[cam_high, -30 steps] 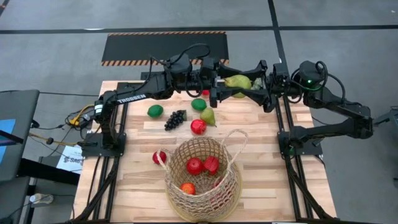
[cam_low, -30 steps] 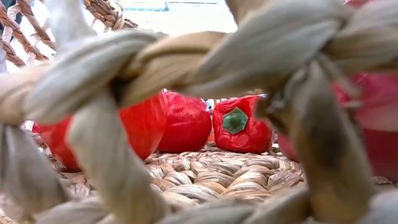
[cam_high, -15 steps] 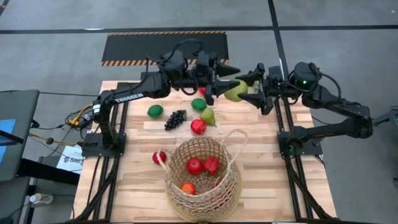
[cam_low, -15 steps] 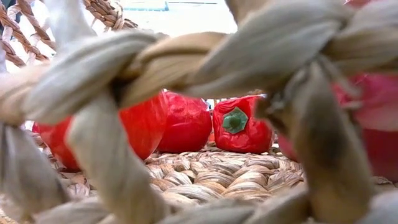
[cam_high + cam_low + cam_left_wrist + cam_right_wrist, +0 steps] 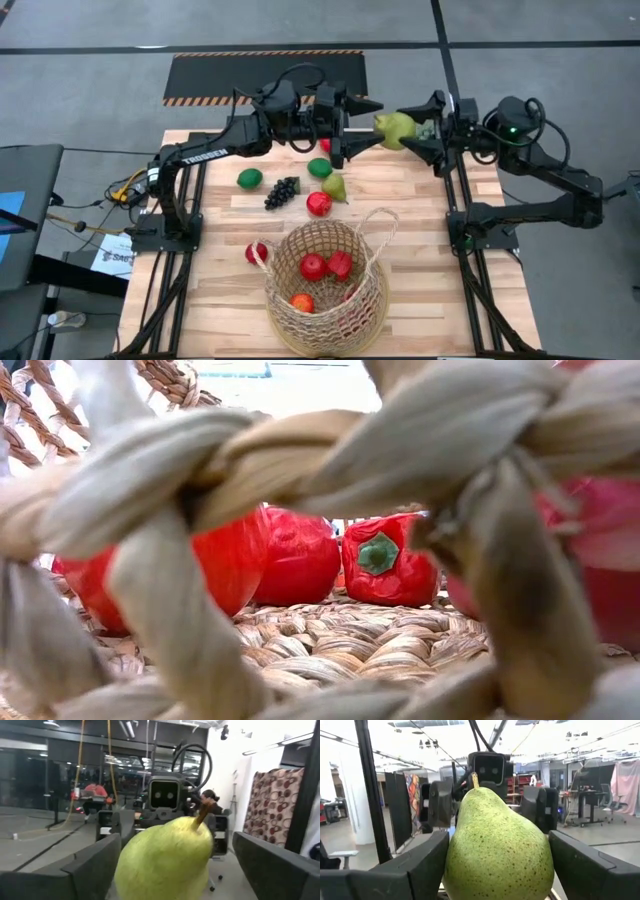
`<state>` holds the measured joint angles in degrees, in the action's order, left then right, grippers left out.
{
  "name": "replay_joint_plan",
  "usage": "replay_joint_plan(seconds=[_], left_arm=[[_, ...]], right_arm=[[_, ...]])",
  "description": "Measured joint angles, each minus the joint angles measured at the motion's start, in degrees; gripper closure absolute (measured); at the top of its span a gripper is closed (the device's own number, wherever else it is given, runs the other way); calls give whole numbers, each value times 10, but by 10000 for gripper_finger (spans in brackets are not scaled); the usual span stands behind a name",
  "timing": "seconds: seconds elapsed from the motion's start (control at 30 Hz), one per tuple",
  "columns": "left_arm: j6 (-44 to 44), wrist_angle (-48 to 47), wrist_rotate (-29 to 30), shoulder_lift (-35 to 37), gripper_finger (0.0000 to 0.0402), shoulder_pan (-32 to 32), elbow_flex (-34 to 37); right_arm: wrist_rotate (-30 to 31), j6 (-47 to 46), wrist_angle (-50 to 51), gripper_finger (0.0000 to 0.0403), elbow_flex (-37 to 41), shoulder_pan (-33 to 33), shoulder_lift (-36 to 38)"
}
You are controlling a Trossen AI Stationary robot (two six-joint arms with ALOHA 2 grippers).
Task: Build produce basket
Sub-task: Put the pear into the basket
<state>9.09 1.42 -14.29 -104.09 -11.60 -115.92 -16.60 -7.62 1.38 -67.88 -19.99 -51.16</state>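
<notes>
Grasps a green pear [image 5: 395, 128] in the right gripper [image 5: 407, 128], aloft over the far edge of the table [image 5: 440, 290], right of centre. Presses both right fingers [image 5: 415, 870] against the pear's speckled sides in the right wrist view, stem pointing up. Faces the left gripper [image 5: 372, 122] from the left, just beside the pear, jaws released and spread wide. Shows, in the left wrist view, a gap between the pear and the right-hand finger [image 5: 90, 867], so no contact there.

Further down on the wooden table, nearer than the arms: leaves a lime [image 5: 250, 178] at the left, a dark grape bunch [image 5: 282, 191] just right of it, a second lime [image 5: 320, 167] under the left arm, a second pear [image 5: 335, 187] just near of that lime, and a red apple [image 5: 319, 203] touching or almost touching the second pear. Hides part of a small red fruit [image 5: 327, 146] beneath the left arm.

Places the wicker basket [image 5: 372, 300] near the front, in the middle of the table, one loop handle toward the far right. Holds at least four red fruits inside: two side by side [image 5: 313, 266] on the far part of the floor, one orange-red [image 5: 302, 302] closer to the near left wall, another by the right wall. Leaves another red fruit [image 5: 256, 252] outside, against the basket's left rim.

Looks through thick tan weave strands [image 5: 150, 510] in the low view onto a round red fruit [image 5: 300, 555] and a red one with a green calyx [image 5: 385, 560], resting on the woven floor
</notes>
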Motion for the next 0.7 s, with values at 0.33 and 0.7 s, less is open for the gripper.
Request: replay_joint_plan(seconds=[0.33, 0.7], left_arm=[[-11, 8, 15, 0, 11, 0, 0], [-25, -13, 14, 0, 11, 0, 0]], right_arm=[[-31, -5, -44, 63, 0, 1, -42], [-45, -14, -90, 63, 0, 1, -45]])
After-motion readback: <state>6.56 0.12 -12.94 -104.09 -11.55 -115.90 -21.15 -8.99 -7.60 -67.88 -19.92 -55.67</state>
